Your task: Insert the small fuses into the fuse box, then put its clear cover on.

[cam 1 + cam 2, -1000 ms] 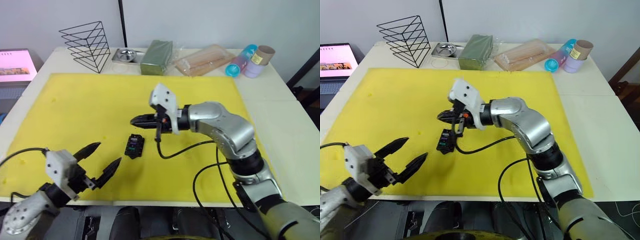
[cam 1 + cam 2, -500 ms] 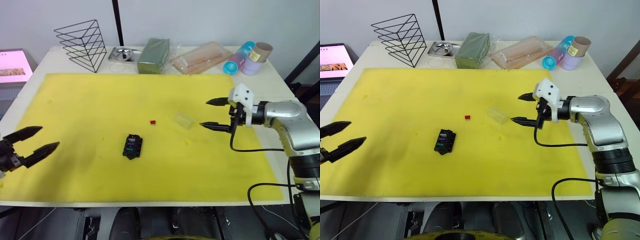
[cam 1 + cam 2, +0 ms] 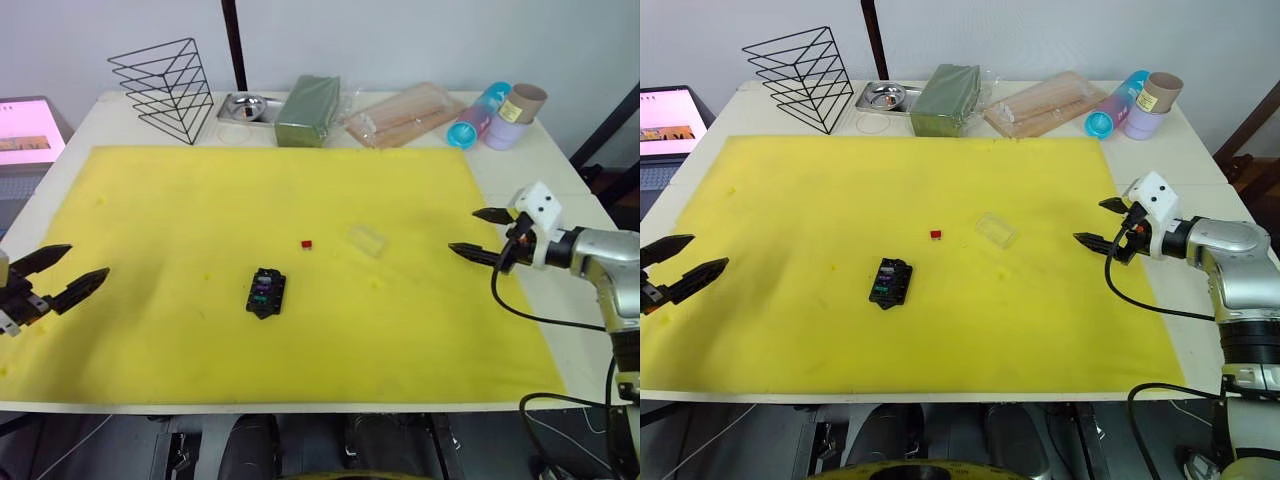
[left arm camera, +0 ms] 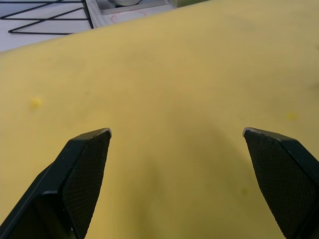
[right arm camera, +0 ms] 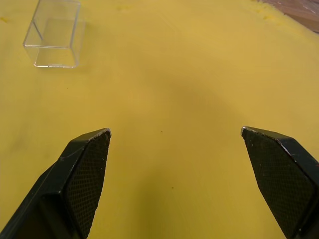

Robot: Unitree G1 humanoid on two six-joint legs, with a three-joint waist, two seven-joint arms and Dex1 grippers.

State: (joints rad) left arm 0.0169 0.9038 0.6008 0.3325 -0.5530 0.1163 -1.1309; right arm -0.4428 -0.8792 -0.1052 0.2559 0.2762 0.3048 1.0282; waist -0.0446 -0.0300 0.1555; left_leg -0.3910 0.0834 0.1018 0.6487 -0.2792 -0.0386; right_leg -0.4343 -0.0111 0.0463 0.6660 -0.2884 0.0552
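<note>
On the yellow mat point(image 3: 200, 200), near its middle: fuse box point(image 3: 266, 293), small, black, rectangular, lying flat and slightly skewed, with a purple fuse point(image 3: 263, 284) and a green fuse point(image 3: 259, 296) showing in its slots. Just beyond it and to the right, a red fuse point(image 3: 306, 243) loose on the mat, apart from the box. Further right, the clear cover point(image 3: 367, 240), a small transparent lid, near the red piece but not touching it. At the left edge of the mat, left gripper point(image 3: 53, 274), spread wide, empty, well apart from the box. At the right edge, right gripper point(image 3: 482, 233), likewise wide open with nothing between its tips, pointing toward the cover from a clear gap away. Along the far table point(image 3: 560, 180) edge: wire rack point(image 3: 170, 88), metal dish point(image 3: 245, 108), dark-green block point(image 3: 309, 110), packet of wooden sticks point(image 3: 405, 115), lying cups point(image 3: 495, 118).

From the right eye, same layout: box mid-mat, red piece and lid to its right, both claws open at opposite edges; a laptop screen point(image 3: 668, 115) at far left.

Over the left wrist: two black fingers point(image 4: 82, 174) held far apart above bare yellow mat, holding nothing; rack wires and dish rim at the far edge.

Over the right wrist: two black fingertips point(image 5: 84, 174) wide apart, empty; ahead on the mat, the clear cover seen as an open-sided transparent shell, resting flat.
</note>
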